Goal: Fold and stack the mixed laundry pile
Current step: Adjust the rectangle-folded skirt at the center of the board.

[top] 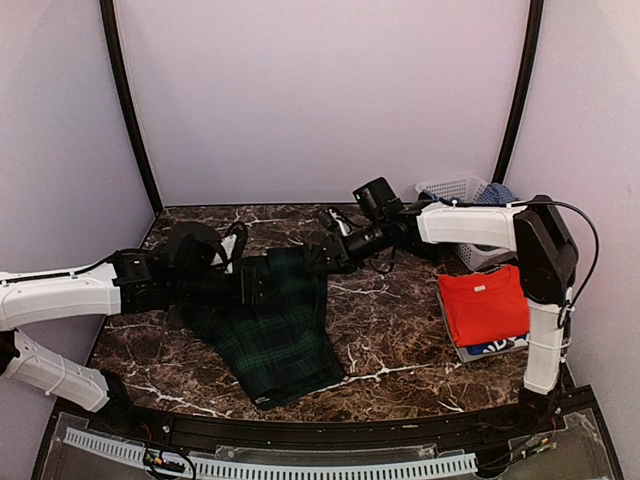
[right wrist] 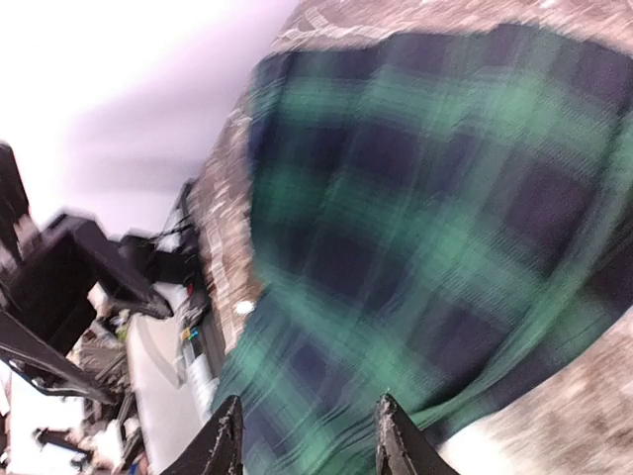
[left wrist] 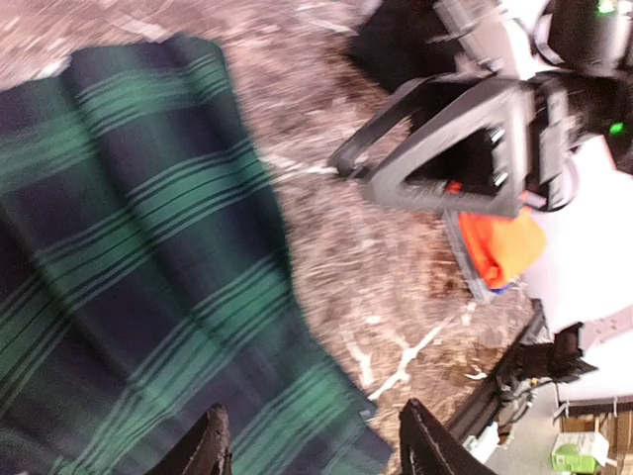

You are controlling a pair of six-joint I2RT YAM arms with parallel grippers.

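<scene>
Saw the dark green tartan pleated skirt [top: 275, 335] spread flat on the dark marbled counter [top: 400, 330], a little left of the middle, broad end at the far side and narrow end toward the near edge. Found the left claw [top: 262, 282] stretched in from the left to the skirt's far left corner, well above the counter. Made out both its fingers [left wrist: 211, 447] in the left wrist view, well parted, tartan visible under the gap and nothing pinched: released. Found the right claw [top: 323, 257] stretched in from the right to the skirt's far right corner, near the left claw but apart from it. Made out its fingers [right wrist: 226, 443] in the right wrist view, likewise parted over the plaid, no fold caught between them: released too. Could not judge, through the blur of the wrist views, any contact between claw and cloth. Noted the bright red-orange T-shirt [top: 485, 305] folded square at the right side of the counter, well apart from the skirt, on top of a royal blue T-shirt [top: 497, 347] with white print showing at its near edge, both on a flat grey tray [top: 458, 350]. Noted a white slotted plastic basket [top: 452, 188] at the far right corner, a blue patterned garment [top: 496, 192] visible over its rim.
</scene>
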